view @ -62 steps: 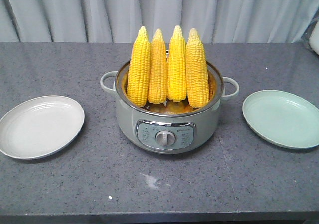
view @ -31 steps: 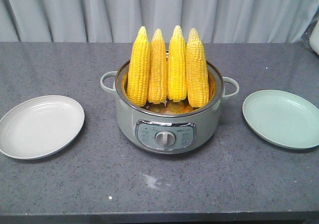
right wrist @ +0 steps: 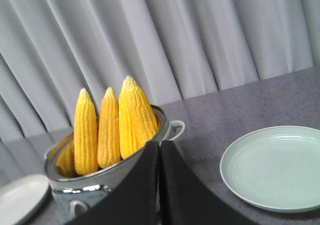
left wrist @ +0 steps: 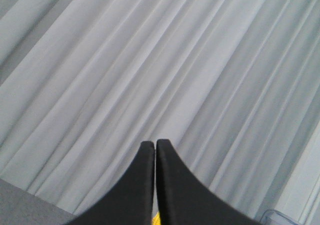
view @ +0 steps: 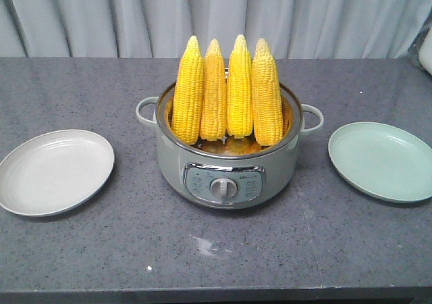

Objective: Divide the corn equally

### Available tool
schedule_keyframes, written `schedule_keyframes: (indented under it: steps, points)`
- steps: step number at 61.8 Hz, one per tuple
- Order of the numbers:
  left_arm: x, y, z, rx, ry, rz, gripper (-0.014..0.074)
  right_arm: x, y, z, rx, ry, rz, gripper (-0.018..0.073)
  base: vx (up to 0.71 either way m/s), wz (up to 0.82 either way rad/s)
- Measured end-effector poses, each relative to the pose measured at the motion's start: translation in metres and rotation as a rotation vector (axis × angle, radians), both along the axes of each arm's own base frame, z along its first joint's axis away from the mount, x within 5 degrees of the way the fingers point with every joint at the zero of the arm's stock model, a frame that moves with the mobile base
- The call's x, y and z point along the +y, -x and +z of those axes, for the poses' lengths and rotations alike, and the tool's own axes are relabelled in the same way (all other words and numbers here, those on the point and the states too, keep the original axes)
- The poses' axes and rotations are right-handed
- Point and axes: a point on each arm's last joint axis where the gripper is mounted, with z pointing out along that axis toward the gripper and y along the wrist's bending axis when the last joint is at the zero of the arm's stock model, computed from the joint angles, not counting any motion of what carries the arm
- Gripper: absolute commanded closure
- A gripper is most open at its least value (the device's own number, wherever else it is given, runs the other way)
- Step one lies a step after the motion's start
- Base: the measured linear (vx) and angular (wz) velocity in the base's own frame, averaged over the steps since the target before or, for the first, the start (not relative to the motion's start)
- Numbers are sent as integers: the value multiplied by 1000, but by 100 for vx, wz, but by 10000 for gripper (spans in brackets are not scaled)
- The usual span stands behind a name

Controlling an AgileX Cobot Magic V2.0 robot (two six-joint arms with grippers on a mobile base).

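Exterior front-facing view shows four husked cobs of bright yellow corn standing upright, points up, side by side in a pale green round electric cooking pot with a silver control panel and dial. The pot sits mid-way along the dark grey speckled stone desk. To the left of the pot, well apart from it, lies a light grey round plate; to the right, likewise apart, lies a pale green round plate. A pale grey pleated curtain hangs behind the desk. Left wrist-mounted view has the black left end effector closed, its two fingers pressed together on nothing and aimed at the curtain; a yellow sliver at the bottom edge may be corn, but it is too small to tell. Right wrist-mounted view has the black right end effector closed as well, gripping nothing, its tips showing in front of the pot's right side, with the green plate off to its right.
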Motion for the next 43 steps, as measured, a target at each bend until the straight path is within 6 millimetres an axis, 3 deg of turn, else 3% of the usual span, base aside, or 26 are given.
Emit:
schedule_keyframes:
  steps: [9,24,34,43]
  points:
    - [-1,-10,21,70,-75,26,603,3,-15,22,55,176,51,553,0,0]
    - [-4,-46,41,244,-179,49,593,9,-41,45,87,341,156,493,0,0]
    - [-5,-64,49,308,-323,83,582,12,-54,50,71,426,212,401,0,0]
    - [-6,-77,49,402,-424,88,552,13,-60,49,64,474,239,262,0,0]
